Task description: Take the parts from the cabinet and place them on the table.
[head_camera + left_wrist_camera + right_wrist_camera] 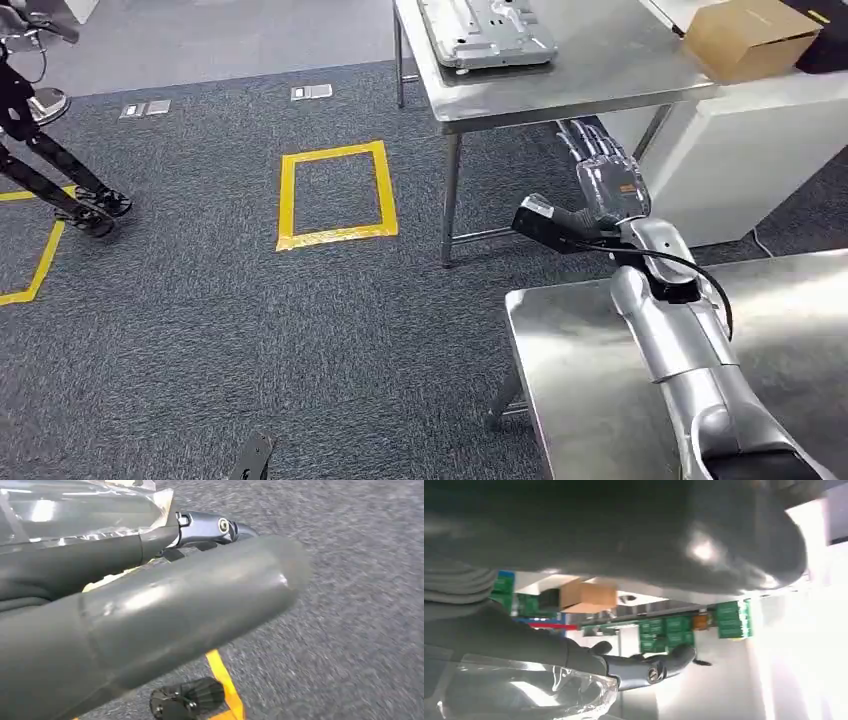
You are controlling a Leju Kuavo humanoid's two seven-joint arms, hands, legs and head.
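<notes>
Head view: right arm reaches fwd over the near steel tabletop [580, 390], right hand [608, 170] hanging just past its far edge, under/beside the front edge of the far steel tabletop [560, 80]. Fingers look stretched out straight and fairly close together, nothing in them afaict. Right wrist view has the dark fingers [649, 667] extended too, w/ some clear plastic wrap near the wrist; thumb blocks a lot of the shot.

The part [485, 30], a flat grey metal plate/tray thing, lies on the far tabletop near its front-left corner, well apart from the hand. Cardboard box [750, 35] sits further right on the white block beside that tabletop; also shows in right wrist view [584, 595]. White cabinet-ish block [740, 150] stands below it.

Left hand [150, 610]: wrist view is mostly big grey thumb + one dark finger tip [215, 527] sticking out over the carpet. Looks spread open, tbh.

Floor: dark carpet w/ a yellow tape rectangle [335, 195], another robot's legs [60, 180] off to the left.
</notes>
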